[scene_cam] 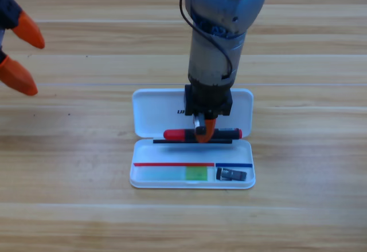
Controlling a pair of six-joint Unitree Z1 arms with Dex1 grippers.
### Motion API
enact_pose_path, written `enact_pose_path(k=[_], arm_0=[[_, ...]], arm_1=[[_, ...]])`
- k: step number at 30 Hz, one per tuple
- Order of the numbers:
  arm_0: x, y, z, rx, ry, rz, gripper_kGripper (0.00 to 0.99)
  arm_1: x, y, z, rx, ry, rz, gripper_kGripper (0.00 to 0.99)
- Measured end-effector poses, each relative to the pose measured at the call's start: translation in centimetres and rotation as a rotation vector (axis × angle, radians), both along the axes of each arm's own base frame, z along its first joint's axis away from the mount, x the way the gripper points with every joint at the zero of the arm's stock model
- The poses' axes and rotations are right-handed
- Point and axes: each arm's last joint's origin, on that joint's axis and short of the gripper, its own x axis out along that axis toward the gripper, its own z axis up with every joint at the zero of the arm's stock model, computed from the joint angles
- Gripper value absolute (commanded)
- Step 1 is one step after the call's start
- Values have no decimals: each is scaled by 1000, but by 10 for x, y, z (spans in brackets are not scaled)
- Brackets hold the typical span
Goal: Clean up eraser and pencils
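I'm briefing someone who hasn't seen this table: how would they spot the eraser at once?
Find the open white case at the table's middle, under the right gripper. In its front tray, look at the small compartment at the right end. The eraser is the short dark block there, with the flat green strip beside it.

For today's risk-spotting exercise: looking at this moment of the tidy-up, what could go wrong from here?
1. The right gripper holds the red-and-black pen over the white case near its hinge; released there, it may miss the tray.
2. Pressing down could shift the case and jostle the eraser.
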Motion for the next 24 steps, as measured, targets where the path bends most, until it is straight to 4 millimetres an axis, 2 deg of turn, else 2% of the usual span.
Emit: enact_pose_path(k=[4,16,17,19,20,21,24], arm_0=[[-1,1,-5,1,19,-2,990],[-2,1,-7,4,26,-8,990],[-2,1,-8,4,26,-8,990],[-1,0,-9,6,30,-9,990],[0,0,-10,7,33,-10,990],[0,0,-11,7,37,-12,990],[2,0,-14,10,47,-12,990]], arm_1=[[1,3,-10,-19,15,0,0],[-1,3,-10,-24,19,1,0],[-1,3,-10,-25,20,1,166],[-1,3,-10,-25,20,-1,589],[-1,3,-10,-26,21,-2,770],[-1,2,-10,-29,23,-2,822],[-3,2,-10,-38,31,-2,859]])
